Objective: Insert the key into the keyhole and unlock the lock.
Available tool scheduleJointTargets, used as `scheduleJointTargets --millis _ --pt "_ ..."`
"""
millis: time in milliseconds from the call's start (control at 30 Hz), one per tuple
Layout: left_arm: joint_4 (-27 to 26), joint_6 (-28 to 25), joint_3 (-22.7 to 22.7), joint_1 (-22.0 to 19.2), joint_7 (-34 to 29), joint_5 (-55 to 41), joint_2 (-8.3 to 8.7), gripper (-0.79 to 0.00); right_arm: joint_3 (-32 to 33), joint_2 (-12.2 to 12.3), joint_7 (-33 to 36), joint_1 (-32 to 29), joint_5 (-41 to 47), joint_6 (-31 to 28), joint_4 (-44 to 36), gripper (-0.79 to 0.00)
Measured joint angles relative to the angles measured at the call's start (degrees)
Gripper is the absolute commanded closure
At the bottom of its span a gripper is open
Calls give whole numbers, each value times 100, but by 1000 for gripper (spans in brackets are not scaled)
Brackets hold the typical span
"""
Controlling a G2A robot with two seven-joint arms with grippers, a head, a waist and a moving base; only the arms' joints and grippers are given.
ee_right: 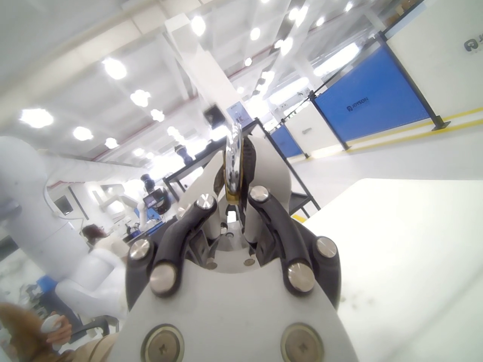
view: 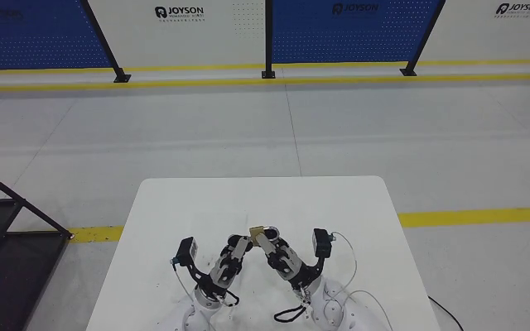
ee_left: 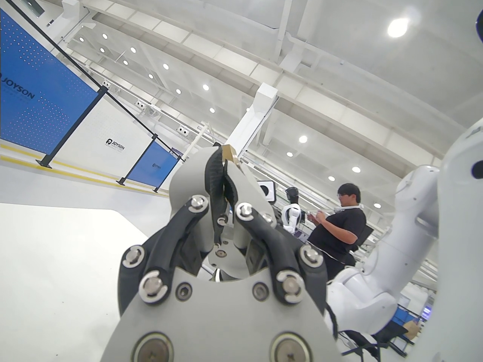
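Both grippers meet above the white table (view: 166,215), near its front middle. My right gripper (view: 267,242) is shut on the brass padlock (view: 258,231), which sticks out past its fingertips. In the right wrist view the padlock (ee_right: 233,167) shows edge-on, shiny silver and brass, clamped between the pads. My left gripper (view: 242,246) is shut, its tips close beside the padlock. In the left wrist view its fingers (ee_left: 211,175) press together on a thin thing, probably the key, with a small brass piece (ee_left: 228,152) at their tips. The keyhole is hidden.
The table's far half is bare white surface. A black metal rack (view: 25,240) stands off the table's left edge. Blue and white barrier panels (view: 348,29) line the far side of the floor behind yellow lines.
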Motion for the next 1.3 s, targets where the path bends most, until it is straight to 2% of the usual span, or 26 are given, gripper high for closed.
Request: scheduleJointTargets --millis 1033,1067,1300 --pt "0 0 0 -1 1 -3 1 -182 1 1 -3 -1 -1 3 0 0" --pt "0 0 0 -1 1 -3 1 -785 1 1 -3 -1 -1 3 0 -785" --pt "-135 108 -87 50 -278 -279 7 -785 62 16 184 -54 128 104 -136 -785"
